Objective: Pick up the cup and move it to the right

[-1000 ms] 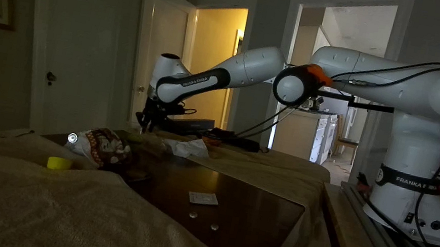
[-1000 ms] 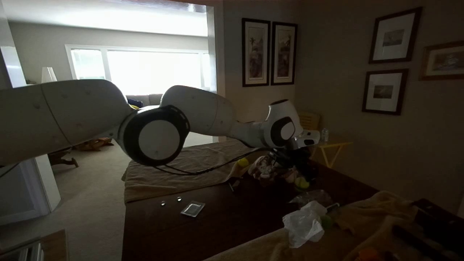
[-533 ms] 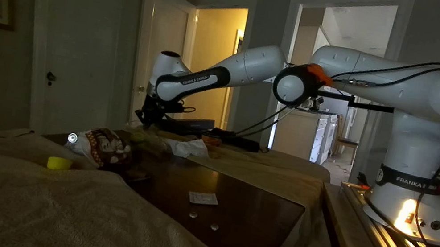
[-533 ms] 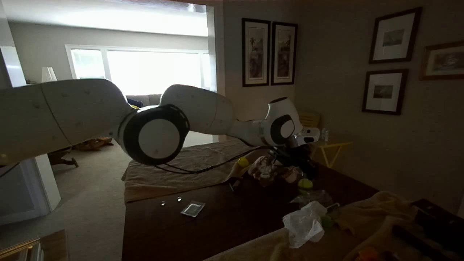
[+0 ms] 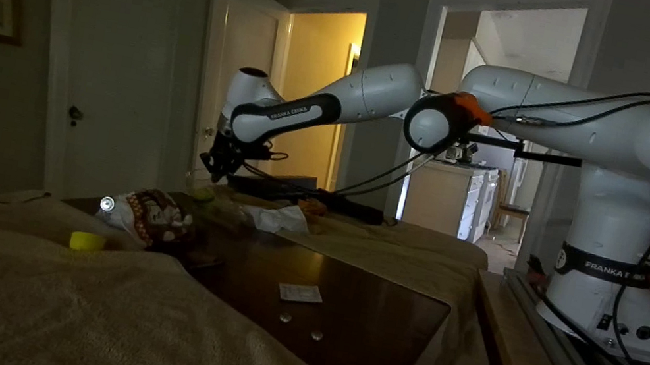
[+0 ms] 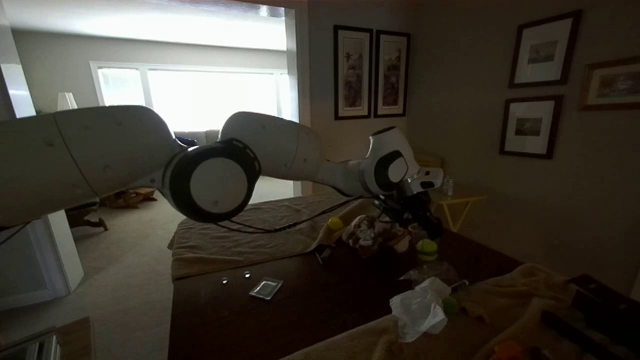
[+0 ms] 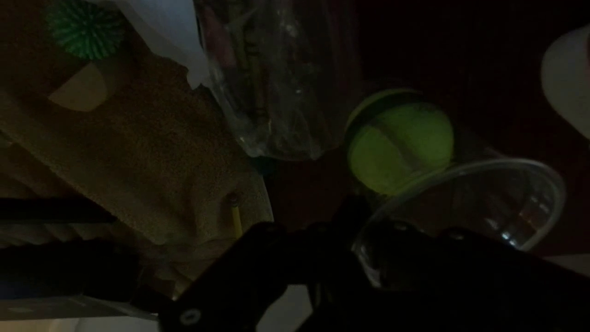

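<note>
We're noting the claw rising, jaws just pinched together, seemingly gripping the clear cup by its rim. Lift apparently starting; we're still awaiting rightward carry.

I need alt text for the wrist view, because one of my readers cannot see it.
A dark gripper apparently pinches the rim of a clear cup at lower right. Next to the cup in the picture is a yellow-green ball, then clear plastic packaging; at upper left, a spiky green ball lies on brown cloth. The light is very dim.
</note>
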### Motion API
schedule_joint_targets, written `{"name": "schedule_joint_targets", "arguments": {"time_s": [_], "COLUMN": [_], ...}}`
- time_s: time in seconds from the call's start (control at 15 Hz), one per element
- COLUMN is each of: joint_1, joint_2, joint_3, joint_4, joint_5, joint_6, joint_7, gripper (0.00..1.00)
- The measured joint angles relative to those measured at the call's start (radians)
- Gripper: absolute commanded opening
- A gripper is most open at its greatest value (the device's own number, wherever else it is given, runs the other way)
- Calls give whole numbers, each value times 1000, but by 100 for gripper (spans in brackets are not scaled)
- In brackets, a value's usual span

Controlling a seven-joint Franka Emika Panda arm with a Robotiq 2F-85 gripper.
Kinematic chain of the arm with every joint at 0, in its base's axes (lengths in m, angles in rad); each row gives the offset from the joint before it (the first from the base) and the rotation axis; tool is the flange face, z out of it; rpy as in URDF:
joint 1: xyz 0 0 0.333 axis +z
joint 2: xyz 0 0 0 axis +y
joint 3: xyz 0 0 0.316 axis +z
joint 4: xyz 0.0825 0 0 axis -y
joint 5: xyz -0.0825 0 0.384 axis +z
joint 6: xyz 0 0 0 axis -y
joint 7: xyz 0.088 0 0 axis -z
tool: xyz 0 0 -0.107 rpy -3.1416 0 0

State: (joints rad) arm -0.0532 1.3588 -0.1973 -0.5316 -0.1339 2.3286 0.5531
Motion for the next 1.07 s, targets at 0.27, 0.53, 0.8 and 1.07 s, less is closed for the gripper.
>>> {"name": "schedule_joint_targets", "arguments": {"time_s": [0.27, 0.53, 0.8, 1.07], "joint_1": [5, 12, 16, 12], "joint_2": [-32, -75, -120, -150], "joint_3": [-25, -44, -66, -93], "joint_4": [0, 0, 0, 0], "joint_5": [0, 0, 0, 0], "joint_6": [-10, -69, -159, -222], "joint_7": [63, 125, 208, 304], "gripper": [2, 2, 2, 2]}}
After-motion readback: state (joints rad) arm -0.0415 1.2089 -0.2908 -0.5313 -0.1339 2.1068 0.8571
